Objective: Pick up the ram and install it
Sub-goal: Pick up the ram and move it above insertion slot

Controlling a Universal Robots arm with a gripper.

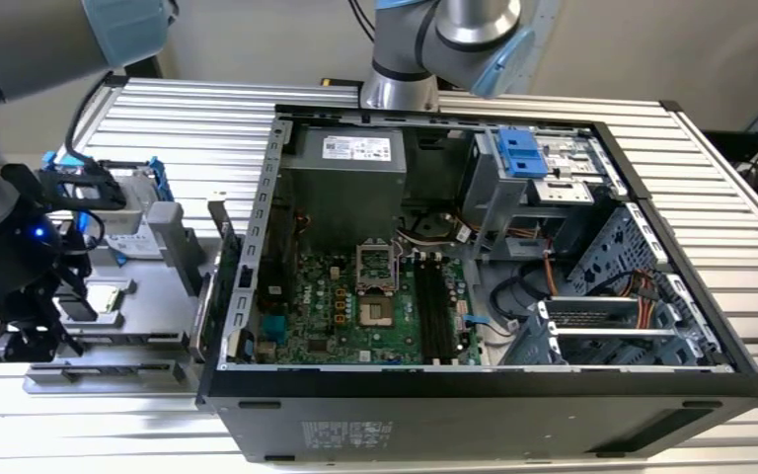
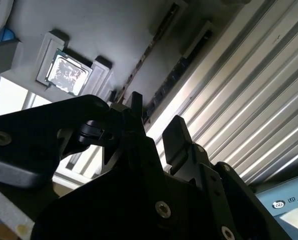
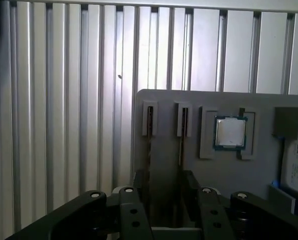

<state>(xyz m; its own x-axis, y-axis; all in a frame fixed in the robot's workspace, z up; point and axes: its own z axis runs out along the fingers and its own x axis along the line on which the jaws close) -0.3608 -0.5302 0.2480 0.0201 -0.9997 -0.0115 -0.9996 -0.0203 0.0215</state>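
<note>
Two ram sticks stand on edge in slots of a grey tray (image 3: 164, 105): one ram stick (image 3: 150, 125) and a second (image 3: 182, 130) beside it. In the second wrist view they show as thin dark strips (image 2: 181, 67). My gripper (image 3: 166, 175) is open just above the tray, its two black fingers (image 3: 194, 187) straddling the near ends of the sticks and touching nothing. Seen from outside, the gripper (image 1: 31, 341) hangs over the tray's front corner at the exterior view's left.
A square silver processor chip (image 3: 230, 132) sits in its pocket next to the sticks. A hard drive in a blue frame (image 1: 115, 202) lies at the tray's back. The open computer case (image 1: 485, 385) fills the middle, with long black memory slots (image 1: 432, 306) on its green board. Ribbed metal table all around.
</note>
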